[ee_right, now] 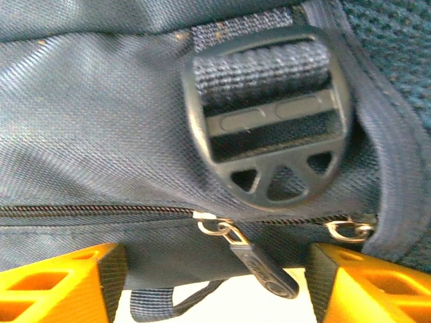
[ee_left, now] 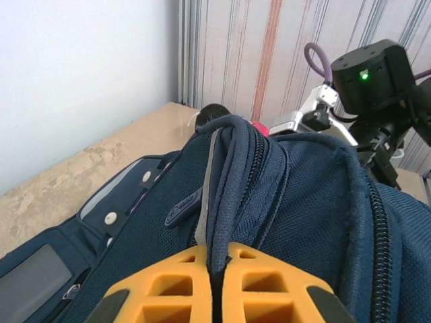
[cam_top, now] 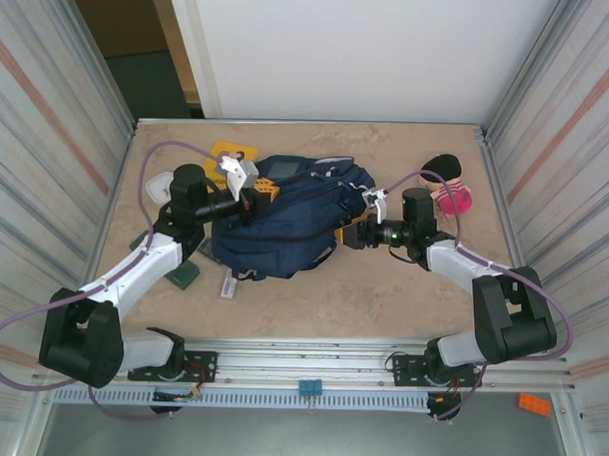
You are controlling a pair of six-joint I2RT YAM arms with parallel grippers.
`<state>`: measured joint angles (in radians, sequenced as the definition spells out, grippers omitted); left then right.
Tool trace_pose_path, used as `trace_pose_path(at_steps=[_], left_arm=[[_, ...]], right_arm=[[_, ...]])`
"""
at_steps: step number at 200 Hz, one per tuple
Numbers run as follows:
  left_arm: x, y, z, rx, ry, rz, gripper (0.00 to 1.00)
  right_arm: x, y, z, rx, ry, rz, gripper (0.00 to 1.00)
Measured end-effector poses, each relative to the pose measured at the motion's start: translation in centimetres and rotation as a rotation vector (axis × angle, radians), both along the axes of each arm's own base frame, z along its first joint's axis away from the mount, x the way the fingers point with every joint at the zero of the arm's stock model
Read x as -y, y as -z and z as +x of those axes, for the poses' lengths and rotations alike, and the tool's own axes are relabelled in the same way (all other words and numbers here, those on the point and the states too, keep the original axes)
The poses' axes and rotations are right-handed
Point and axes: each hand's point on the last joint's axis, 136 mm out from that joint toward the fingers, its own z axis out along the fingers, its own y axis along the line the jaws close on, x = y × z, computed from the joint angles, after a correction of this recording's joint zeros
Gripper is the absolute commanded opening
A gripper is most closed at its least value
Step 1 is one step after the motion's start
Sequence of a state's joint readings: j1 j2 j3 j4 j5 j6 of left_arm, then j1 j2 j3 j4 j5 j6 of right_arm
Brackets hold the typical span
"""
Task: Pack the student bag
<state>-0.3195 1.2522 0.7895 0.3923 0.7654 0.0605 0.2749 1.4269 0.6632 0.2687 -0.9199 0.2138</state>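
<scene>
Left gripper (ee_left: 217, 269) clenches the student bag (ee_left: 310, 202); right gripper (ee_right: 215, 286), released, flanks its zipper pull (ee_right: 264, 267).

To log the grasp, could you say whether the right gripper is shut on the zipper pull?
No, the orange fingers of the right gripper stand apart on either side of the zipper pull.

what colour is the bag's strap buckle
Black buckle, clearest in the right wrist view.

Bag (cam_top: 284, 232) matt cloth; buckle (ee_right: 269, 128) blk plastic.
</scene>
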Motion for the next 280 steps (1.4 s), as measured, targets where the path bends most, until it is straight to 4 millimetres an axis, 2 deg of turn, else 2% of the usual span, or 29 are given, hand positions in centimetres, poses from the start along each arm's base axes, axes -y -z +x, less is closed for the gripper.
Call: trace_pose_path(at_steps=[55,72,90,142,192,232,258,280], left_arm=[[0.0,-0.5,0.0,-0.006,0.003,-0.024,0.00],[-0.1,-0.5,0.1,-0.005,-0.006,-0.023,0.00],[-0.2,-0.4,0.4,-0.003,-0.023,-0.019,0.00],[0.8,0.4,0.6,0.019,-0.080,0.035,0.00],[0.9,0.9,1.3,0.020,-0.212,0.084,0.00],[2.6,1.8,0.6,0.036,-0.311,0.156,0.00],[3.6,2.6,-0.2,0.057,-0.358,0.218,0.00],[3.8,3.1,-0.5,0.057,-0.389,0.249,0.00]], right_arm=[[-0.3,-0.4,-0.5,-0.024,-0.038,0.024,0.14],[-0.3,-0.8,-0.7,-0.020,-0.038,0.027,0.05],[-0.2,-1.4,-0.8,-0.013,-0.032,0.030,0.00],[0.2,-2.3,-1.4,-0.007,0.002,0.003,0.00],[-1.3,-3.3,-4.1,-0.001,-0.022,-0.059,0.00],[-1.7,-3.9,-5.9,-0.020,-0.023,-0.109,0.00],[-0.5,-3.3,-5.7,-0.099,0.028,-0.179,0.00],[1.5,-2.9,-4.2,-0.172,0.092,-0.197,0.00]])
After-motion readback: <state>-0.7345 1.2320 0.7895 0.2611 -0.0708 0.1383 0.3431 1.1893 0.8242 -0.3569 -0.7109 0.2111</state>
